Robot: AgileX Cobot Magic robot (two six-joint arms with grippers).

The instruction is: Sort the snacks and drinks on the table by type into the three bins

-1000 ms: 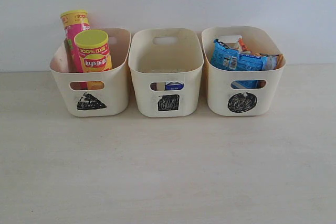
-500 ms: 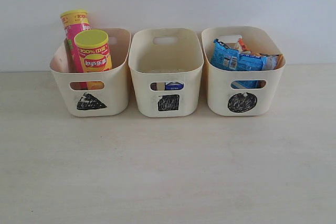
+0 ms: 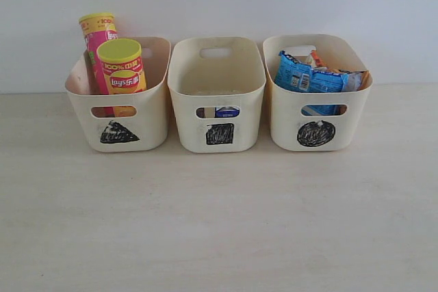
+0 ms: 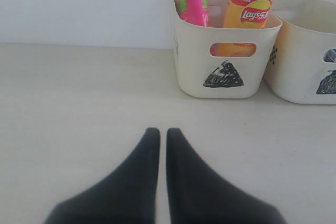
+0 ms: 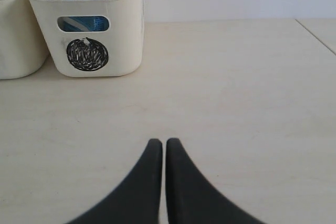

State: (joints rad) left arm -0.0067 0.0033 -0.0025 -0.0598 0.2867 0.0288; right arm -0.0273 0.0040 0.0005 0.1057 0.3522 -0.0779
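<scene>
Three bins stand in a row along the table's (image 3: 219, 223) back edge, close to the wall, handle slots and marks facing the open tabletop. The triangle bin (image 3: 82, 120) at one end holds both chip tubes. The yellow-red tube (image 3: 122, 70) stands on its base by the front wall, long axis upright, lid up. The pink tube (image 3: 98, 35) stands behind it, also lid up, tilted a little toward the bin's outer side. I'd guess they stand on end because the bin is too short to take them lying flat; both rise well above the rim.

The square bin (image 3: 188, 126) sits in the middle. A blue-and-white carton (image 3: 227, 111) shows only through its slot, low on the floor; I cannot make out a second carton.

The circle bin (image 3: 284, 126) at the other end holds the blue bag (image 3: 308, 78), set on edge and poking over the rim, with a scrap of an orange bag (image 3: 315, 57) behind it.

Nothing lies loose on the table, so the sorting looks finished to me.

Out in front, the left gripper (image 4: 158, 136) hangs over bare table, pointing toward the triangle bin, jaws pressed together on nothing. The right gripper (image 5: 158, 145) does likewise well apart from the circle bin, closed and empty, which reads as parked.
</scene>
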